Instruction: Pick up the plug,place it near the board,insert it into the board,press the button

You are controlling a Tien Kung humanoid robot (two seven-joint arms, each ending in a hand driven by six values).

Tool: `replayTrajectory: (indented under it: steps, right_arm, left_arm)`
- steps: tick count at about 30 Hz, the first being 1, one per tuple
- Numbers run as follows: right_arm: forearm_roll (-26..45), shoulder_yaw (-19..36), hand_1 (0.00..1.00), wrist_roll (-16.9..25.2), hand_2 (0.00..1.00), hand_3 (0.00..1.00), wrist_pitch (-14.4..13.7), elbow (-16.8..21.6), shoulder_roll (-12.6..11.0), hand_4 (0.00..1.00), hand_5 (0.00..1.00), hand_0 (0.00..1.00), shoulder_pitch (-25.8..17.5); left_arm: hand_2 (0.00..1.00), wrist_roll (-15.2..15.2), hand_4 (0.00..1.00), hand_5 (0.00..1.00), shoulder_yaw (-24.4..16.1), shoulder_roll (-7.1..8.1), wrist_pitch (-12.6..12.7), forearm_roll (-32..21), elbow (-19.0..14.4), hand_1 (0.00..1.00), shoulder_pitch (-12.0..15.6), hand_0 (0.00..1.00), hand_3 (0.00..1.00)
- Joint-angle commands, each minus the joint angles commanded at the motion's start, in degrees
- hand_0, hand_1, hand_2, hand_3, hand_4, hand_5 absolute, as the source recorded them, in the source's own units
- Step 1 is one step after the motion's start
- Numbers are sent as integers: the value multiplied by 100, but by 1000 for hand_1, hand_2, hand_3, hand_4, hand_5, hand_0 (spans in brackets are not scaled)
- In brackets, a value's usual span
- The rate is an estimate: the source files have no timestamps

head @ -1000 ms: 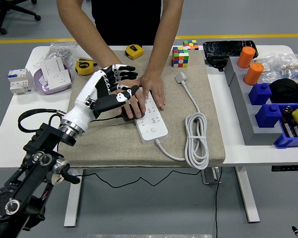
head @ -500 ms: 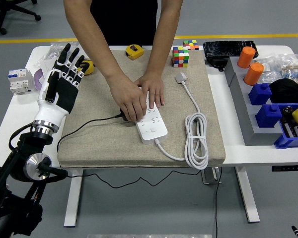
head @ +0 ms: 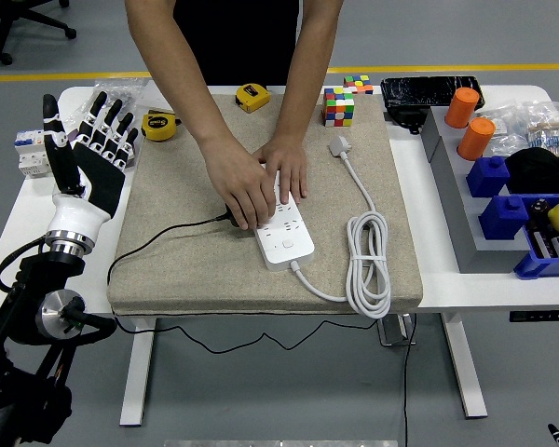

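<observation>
Here my left hand [head: 91, 154], fingers spread and empty, hovers at the table's left edge, well apart from the power strip [head: 284, 226] lying rightward mid-mat, long axis near-to-far, its plug apparently hidden under a person's hands [head: 247, 191].

High head view over table [head: 466, 289]
</observation>
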Motion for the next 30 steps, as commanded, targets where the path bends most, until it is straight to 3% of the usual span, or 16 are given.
replayTrajectory:
  steps: [3,4,7,14,18,20,24,30]
  right_arm:
    - [-16,23,765,-4,751,795,-4,0,-9,998,942,759,-3]
    - [-18,27,766,-5,751,795,-5,0,-10,998,942,759,-2]
    - [0,13,766,0,751,795,-3,0,-9,998,942,759,1]
    - [-4,18,765,0,751,795,-3,0,-5,998,942,759,1]
    - [-40,55,766,-9,751,795,-8,0,-23,998,942,759,-13]
    - [-51,62,766,-14,751,795,-9,0,-30,998,942,759,-15]
    - [-1,-10,766,-7,751,795,-3,0,-27,998,942,759,15]
    - [36,-97,766,-8,751,795,-8,0,-29,998,942,759,45]
  left_arm:
    - [998,297,998,975,-36,93,106,745,122,998,-82,998,998]
    - [998,415,998,653,-50,123,136,968,175,998,-118,998,998]
    - [998,690,998,653,-79,187,190,1639,293,998,-207,998,998]
    - [998,1206,998,616,-130,267,-64,3352,454,998,-444,998,998]
    - [998,1312,998,636,171,371,-128,4357,558,998,-609,998,998]
    - [998,1273,998,636,466,398,-3,4841,633,998,-729,998,998]
    - [996,1171,998,640,1008,327,177,5773,803,998,-980,998,998]
    - [981,1013,998,646,1692,69,303,7166,1335,998,-1456,998,997]
